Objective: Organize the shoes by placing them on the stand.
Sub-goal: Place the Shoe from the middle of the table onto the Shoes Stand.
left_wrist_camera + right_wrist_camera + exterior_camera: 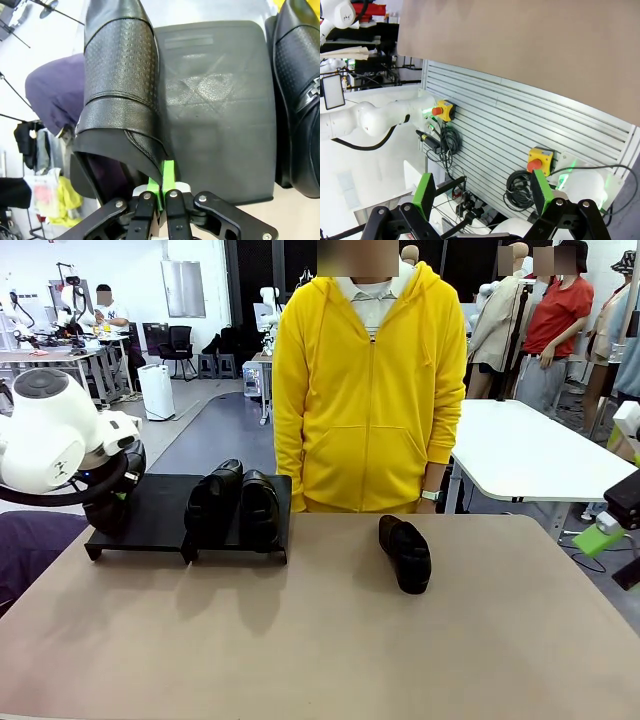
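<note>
My left gripper (pixel 164 176) is shut on the heel rim of a black shoe (pixel 120 75), which hangs over the left platform of the black stand (pixel 220 115). In the front view that gripper (pixel 118 496) sits low at the stand's left end (pixel 160 515), partly behind my white arm. Two black shoes (pixel 215 502) (pixel 260 508) stand side by side on the right platform; one of them (pixel 300 90) runs along the left wrist view's right edge. Another shoe (pixel 405 553) lies on the table right of centre. My right gripper (pixel 482 192) is open and holds nothing, off the table's right side (pixel 605 535).
A person in a yellow hoodie (pixel 365 390) stands at the far edge, arms down. A purple cloth (pixel 35 540) lies at the table's left side. Below the table edge (pixel 520 40) is a slatted panel with emergency stop buttons (pixel 540 159).
</note>
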Robot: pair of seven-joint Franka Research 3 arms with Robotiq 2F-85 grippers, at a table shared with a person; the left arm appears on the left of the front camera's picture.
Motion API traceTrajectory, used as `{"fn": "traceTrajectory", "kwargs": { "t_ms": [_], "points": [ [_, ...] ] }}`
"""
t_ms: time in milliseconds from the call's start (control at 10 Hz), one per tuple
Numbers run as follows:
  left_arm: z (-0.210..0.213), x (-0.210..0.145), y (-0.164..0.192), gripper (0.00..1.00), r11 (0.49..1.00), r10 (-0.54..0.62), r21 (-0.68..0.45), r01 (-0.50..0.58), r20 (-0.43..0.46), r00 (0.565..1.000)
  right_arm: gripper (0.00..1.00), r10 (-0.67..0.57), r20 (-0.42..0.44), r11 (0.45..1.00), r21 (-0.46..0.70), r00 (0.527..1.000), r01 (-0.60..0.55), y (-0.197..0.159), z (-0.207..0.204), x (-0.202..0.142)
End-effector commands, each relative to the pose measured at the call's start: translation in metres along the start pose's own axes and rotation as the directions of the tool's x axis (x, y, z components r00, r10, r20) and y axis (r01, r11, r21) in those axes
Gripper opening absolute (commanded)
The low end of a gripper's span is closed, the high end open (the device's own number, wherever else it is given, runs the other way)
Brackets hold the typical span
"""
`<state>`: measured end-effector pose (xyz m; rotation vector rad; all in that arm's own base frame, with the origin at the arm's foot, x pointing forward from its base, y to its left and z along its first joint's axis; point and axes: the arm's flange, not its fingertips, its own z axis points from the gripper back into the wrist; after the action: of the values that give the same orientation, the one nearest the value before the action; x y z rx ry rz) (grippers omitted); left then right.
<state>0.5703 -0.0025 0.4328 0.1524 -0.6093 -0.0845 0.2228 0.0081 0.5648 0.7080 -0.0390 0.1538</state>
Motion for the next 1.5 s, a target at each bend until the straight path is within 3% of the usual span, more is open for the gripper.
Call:
{"fn": "traceTrajectory", "kwargs": {
  "t_ms": [0,200,300,400,500,900,1100,1400],
  "points": [
    [0.001,0.013,0.0,0.0,1.0,-0.004,0.003,0.004,0.005,1.0,1.0,0.007,-0.003,1.0,0.0,1.0,-0.007,0.001,0.003,0.001],
    [-0.001,0.014,-0.001,0.0,1.0,-0.023,-0.005,0.023,-0.059,0.998,1.0,0.007,-0.003,1.0,0.0,1.0,-0.007,0.001,0.003,0.001],
    [-0.004,0.015,-0.002,0.3,1.0,-0.025,-0.012,0.025,-0.066,0.998,1.0,0.007,-0.003,1.0,0.0,1.0,-0.007,0.001,0.003,0.001],
    [-0.005,0.016,-0.002,0.84,0.999,-0.019,-0.026,0.017,-0.068,0.998,1.0,0.007,-0.003,1.0,0.0,1.0,-0.007,0.001,0.003,0.001],
    [-0.005,0.016,-0.002,1.0,0.999,-0.017,-0.031,0.016,-0.06,0.998,1.0,0.007,-0.003,1.0,0.0,1.0,-0.007,0.001,0.003,0.001],
    [0.009,0.017,-0.003,1.0,1.0,-0.005,-0.023,0.005,-0.03,1.0,1.0,0.007,-0.003,1.0,0.0,1.0,-0.007,0.001,0.003,0.001],
    [0.051,0.019,-0.007,1.0,0.996,-0.024,-0.084,0.023,-0.011,1.0,1.0,0.007,-0.003,1.0,0.0,1.0,-0.007,0.001,0.003,0.001],
    [0.14,0.007,-0.004,1.0,0.986,-0.057,-0.159,0.045,-0.067,0.996,1.0,0.007,-0.003,1.0,0.0,1.0,-0.007,0.001,0.003,0.001]
  ]
}}
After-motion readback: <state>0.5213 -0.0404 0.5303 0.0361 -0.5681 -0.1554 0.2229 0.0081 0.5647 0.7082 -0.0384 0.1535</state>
